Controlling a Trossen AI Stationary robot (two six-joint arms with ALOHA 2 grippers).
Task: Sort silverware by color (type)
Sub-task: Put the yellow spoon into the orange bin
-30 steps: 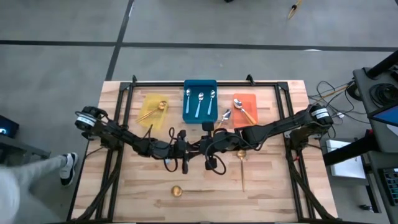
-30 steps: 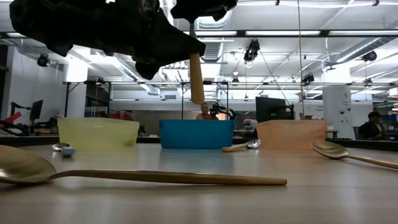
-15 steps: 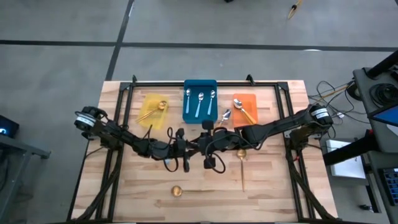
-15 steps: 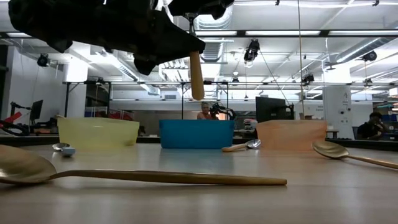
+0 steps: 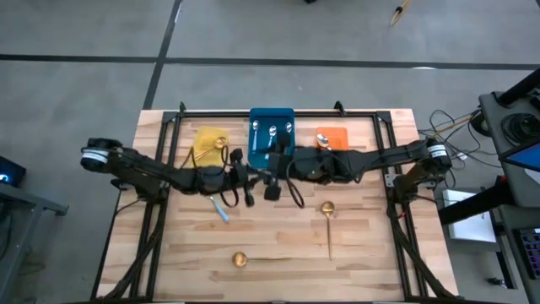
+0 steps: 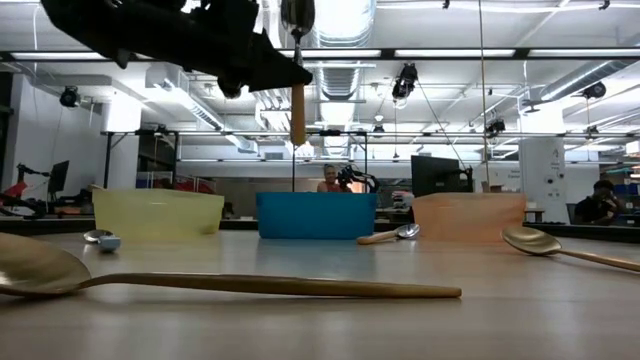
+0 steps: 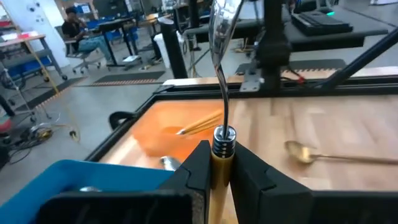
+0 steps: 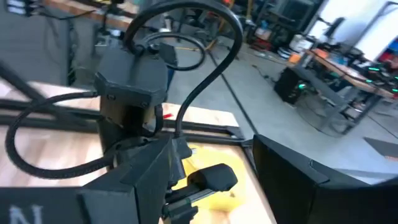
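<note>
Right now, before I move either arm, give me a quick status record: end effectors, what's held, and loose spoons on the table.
Left end effector: shut on orange-handled spoon, bowl up, above the table
Right end effector: open, empty, close beside the left one
Loose, seen from above: front gold spoon; right gold spoon; blue-handled spoon

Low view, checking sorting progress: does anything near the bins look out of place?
Yes: a silver-bowled, orange-handled spoon lies on the wooden table beside the orange plastic bin, not inside it.
</note>
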